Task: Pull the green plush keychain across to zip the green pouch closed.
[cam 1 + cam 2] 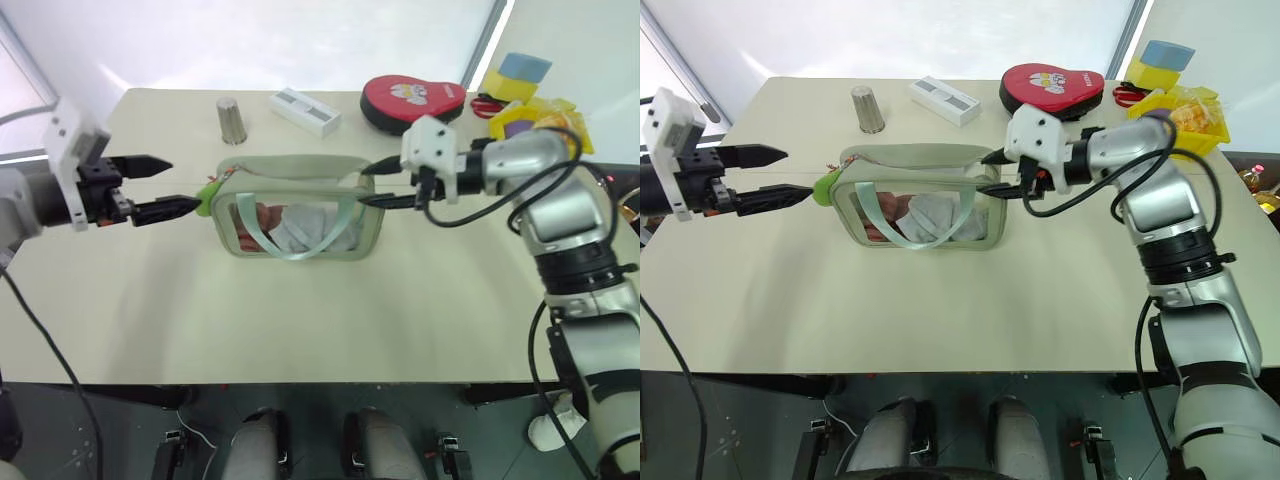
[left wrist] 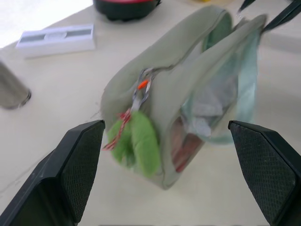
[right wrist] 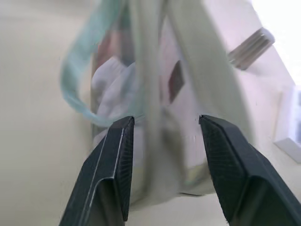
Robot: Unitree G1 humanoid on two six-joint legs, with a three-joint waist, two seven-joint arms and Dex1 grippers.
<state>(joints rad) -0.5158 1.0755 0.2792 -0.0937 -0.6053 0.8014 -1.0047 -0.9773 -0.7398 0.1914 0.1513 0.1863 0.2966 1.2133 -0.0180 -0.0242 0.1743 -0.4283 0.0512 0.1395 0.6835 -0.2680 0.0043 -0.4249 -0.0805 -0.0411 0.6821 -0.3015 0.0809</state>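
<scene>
The green pouch [image 1: 290, 205] stands upright mid-table, a mint strap looped over its clear window. The green plush keychain [image 1: 210, 192] hangs from the zipper at the pouch's left end and is also seen close up in the left wrist view [image 2: 134, 141]. My left gripper [image 1: 180, 184] is open just left of the keychain, which lies close to its lower fingertip [image 1: 192, 204]. My right gripper [image 1: 366, 186] is open at the pouch's right end. In the right wrist view that end [image 3: 160, 94] lies between the two spread fingers.
A metal cup [image 1: 231, 120], a white box [image 1: 305, 111] and a red rounded case [image 1: 412, 100] sit along the far side of the table. A yellow bin with coloured blocks [image 1: 525, 100] stands at the far right corner.
</scene>
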